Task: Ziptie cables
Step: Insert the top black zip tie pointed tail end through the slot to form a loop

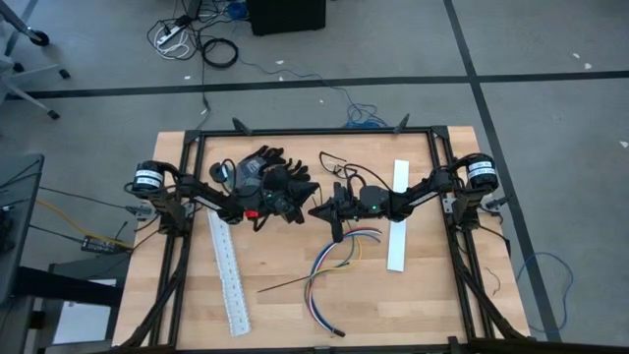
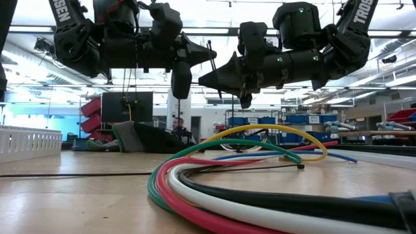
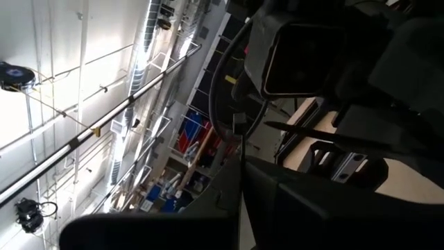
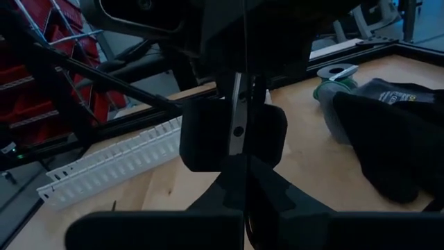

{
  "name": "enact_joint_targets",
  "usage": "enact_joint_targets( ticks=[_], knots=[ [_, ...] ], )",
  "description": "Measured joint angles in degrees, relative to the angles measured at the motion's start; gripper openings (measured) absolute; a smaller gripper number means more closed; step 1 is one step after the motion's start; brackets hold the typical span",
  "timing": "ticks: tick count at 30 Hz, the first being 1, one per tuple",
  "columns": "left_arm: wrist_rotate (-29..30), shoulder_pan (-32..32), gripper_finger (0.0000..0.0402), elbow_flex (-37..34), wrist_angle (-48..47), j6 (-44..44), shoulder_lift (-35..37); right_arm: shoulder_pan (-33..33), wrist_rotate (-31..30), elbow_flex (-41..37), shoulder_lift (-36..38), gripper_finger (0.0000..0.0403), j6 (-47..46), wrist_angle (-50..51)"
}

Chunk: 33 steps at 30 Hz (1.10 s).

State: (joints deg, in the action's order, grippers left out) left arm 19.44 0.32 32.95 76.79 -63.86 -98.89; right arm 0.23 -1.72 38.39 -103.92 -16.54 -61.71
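The cables [image 1: 336, 261] lie loose on the table near its middle, as curved yellow, green, blue and other thin wires; in the low view the cables [image 2: 247, 156] fill the foreground. Above them my left gripper [image 1: 303, 204] and right gripper [image 1: 317, 209] meet tip to tip, both shut, clear of the table. A thin black ziptie [image 4: 243, 69] runs between them, and one end [image 2: 210, 51] sticks up past the left fingertips. Neither gripper touches the cables. My left gripper pinches the thin black ziptie [image 4: 239, 128] between its two fingers [image 4: 201, 135]. The fingers come in level from the table's left. The ziptie is lifted clear of the table. My right gripper is shut on the same ziptie [image 4: 243, 163], where the strip runs down into the meeting of its fingers. The fingers come in level from the table's right. Shadow hides which part of the strip they have.
Two long white strips [image 1: 228, 270] [image 1: 398, 216] lie on the table left and right of the cables. Black gloves [image 1: 265, 172] are heaped at the far middle. A thin dark strip [image 1: 295, 283] lies near the front. A black frame [image 1: 314, 131] edges the table.
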Motion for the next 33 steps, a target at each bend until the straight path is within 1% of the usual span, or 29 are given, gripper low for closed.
enact_joint_targets(
  ticks=[14,20,33],
  knots=[
    [0.4,-0.1,0.0000,-0.2,0.0,0.1,0.0,-0.1,0.0,0.0,0.0,0.0000,0.6,-0.1],
    [1.6,-1.2,0.0000,-0.2,0.9,-0.2,0.0,-0.1,0.0,0.0,0.0,0.0000,1.2,-0.1],
    [3.0,-1.2,0.0000,-0.2,0.2,-0.4,0.0,-0.3,1.0,0.0,0.0,0.0000,1.7,-0.1]
  ],
)
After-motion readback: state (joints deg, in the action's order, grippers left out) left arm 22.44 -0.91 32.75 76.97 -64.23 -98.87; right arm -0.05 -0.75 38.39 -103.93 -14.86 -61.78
